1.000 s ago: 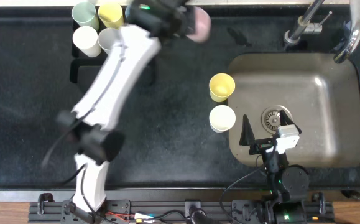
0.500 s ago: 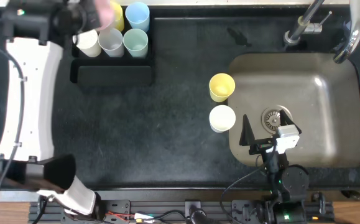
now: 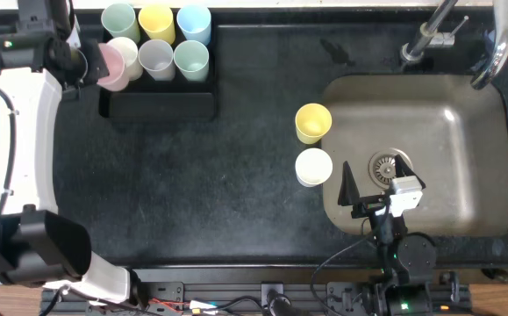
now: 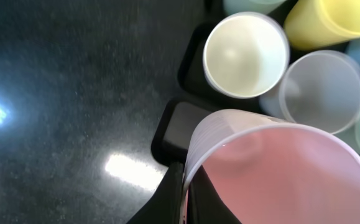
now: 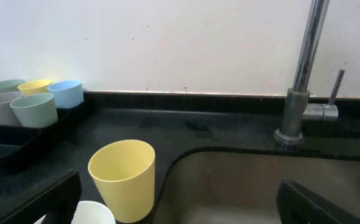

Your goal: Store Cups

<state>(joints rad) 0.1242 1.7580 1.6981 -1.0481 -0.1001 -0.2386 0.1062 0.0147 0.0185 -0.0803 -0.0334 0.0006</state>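
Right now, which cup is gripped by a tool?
The pink cup, pinched at its rim by the left tool; the others stand free in the tray or beside the sink.

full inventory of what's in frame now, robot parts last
Tray: 1, black, counter's far left.
Cups in tray: 6, green, yellow, blue, cream, grey, mint; upright, two rows.
Pink cup: 1, pink, held at the tray's left end.
Loose yellow cup: 1, yellow, on the counter beside the sink.
White cup: 1, white, next to it.
Sink: 1, steel, right.
Tap: 1, metal, behind the sink.
Counter: 1, black.
Left pincer: shut on the pink cup's rim.
Right pincer: open, by the sink's near-left corner.
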